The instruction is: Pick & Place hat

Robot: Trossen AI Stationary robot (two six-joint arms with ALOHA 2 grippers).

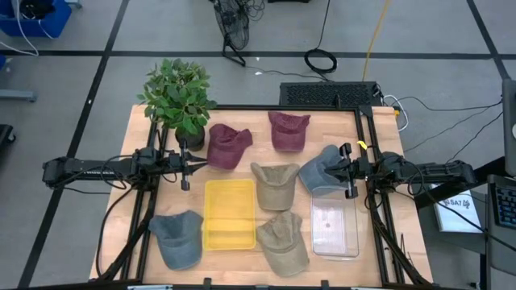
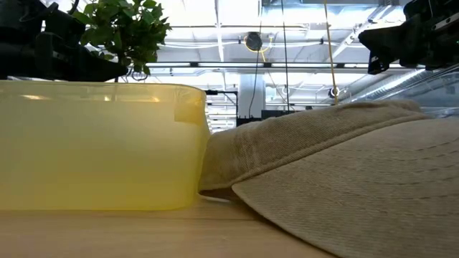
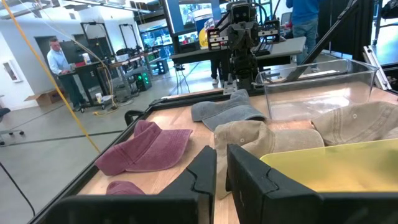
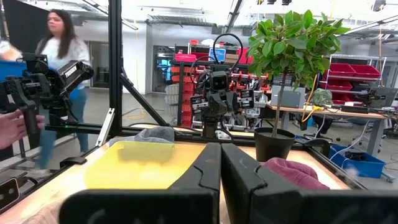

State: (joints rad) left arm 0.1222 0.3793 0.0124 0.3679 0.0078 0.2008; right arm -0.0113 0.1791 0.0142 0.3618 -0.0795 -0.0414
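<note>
1. The left claw [image 1: 185, 167] hangs over the left part of the tabletop [image 1: 339, 266], just in front of the potted plant [image 1: 179, 98]; its fingers [image 3: 202, 177] stand almost together with only a thin slit between them, and nothing is held in them.
2. The left arm lies stretched out level from the tabletop's left edge, pointing inward toward the middle.
3. The right claw [image 1: 348, 171] is fully closed, its fingers [image 4: 208, 168] pressed flat against each other and empty; it hangs above the edge of the grey-blue hat [image 1: 321, 167], beside the clear bin [image 1: 334, 225]; whether it touches the hat I cannot tell.
4. The right arm reaches in level from the right edge, facing the left arm across the tabletop.
5. Six hats lie on the tabletop: two maroon hats [image 1: 228, 145] at the back, a tan hat [image 1: 274, 184] in the middle, a second tan hat [image 1: 284, 242] at the front, a grey hat [image 1: 177, 238] at the front left, and the grey-blue one by the right claw.
6. A yellow bin [image 1: 230, 213] sits between the grey hat and the tan ones; no hat lies in either bin.
</note>
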